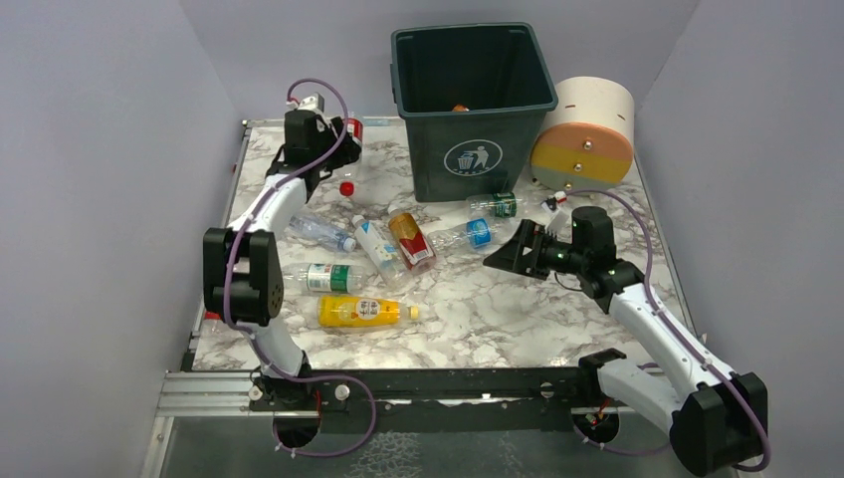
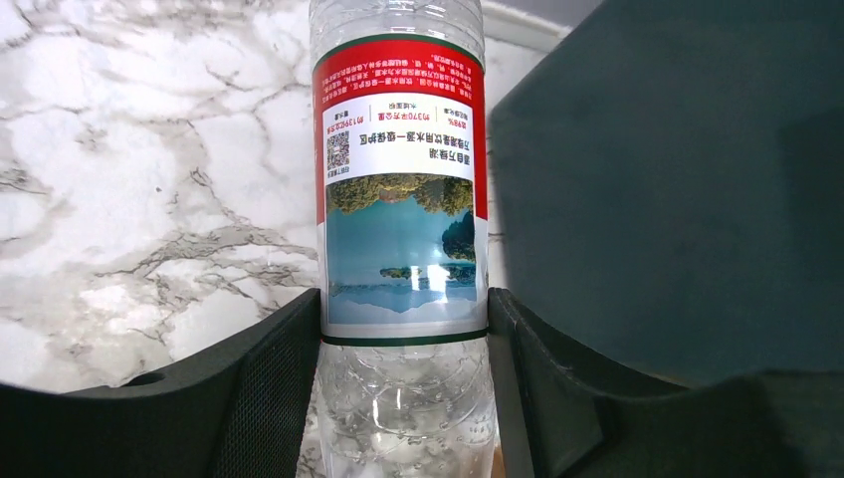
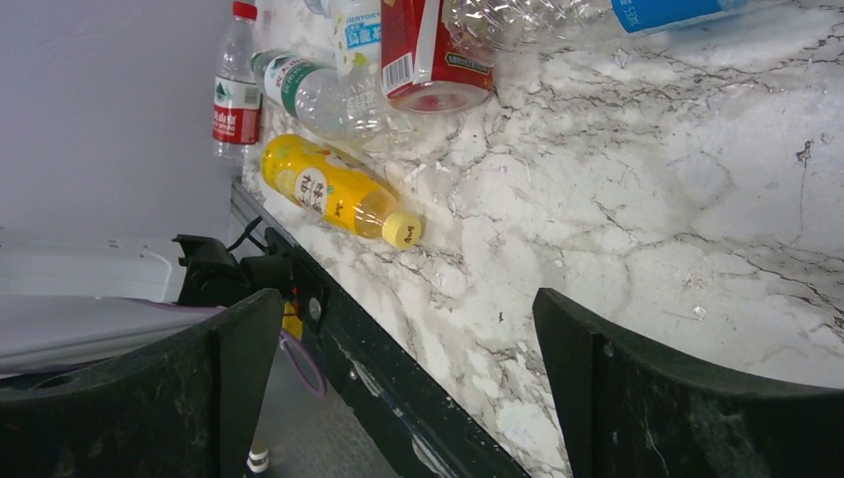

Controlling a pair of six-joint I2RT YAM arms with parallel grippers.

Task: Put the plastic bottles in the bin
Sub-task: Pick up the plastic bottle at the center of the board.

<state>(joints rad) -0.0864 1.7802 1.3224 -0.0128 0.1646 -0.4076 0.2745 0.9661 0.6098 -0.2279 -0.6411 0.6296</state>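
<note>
Something small and orange point(image 1: 459, 107), too small to identify, is seen inside the dark green bin point(image 1: 473, 159) at upper centre. A red-labelled clear bottle point(image 2: 403, 199) is clamped in the left gripper point(image 1: 338, 134) at upper left. The right gripper point(image 1: 512, 249) is spread wide, empty. Other bottles point(image 1: 360, 312) are scattered across the table point(image 1: 498, 309).

**Side by side:** the left arm point(image 1: 267, 204) and right arm point(image 1: 662, 329) wear glossy white shells between boxy black joint housings point(image 1: 242, 274). A purple cable point(image 1: 343, 388) loops from each base along the links. Small green lights point(image 1: 559, 255) glow at the right wrist. The left gripper point(image 2: 403, 329) and right gripper point(image 3: 406, 309) have matte black fingers, mesh-textured inside.
</note>
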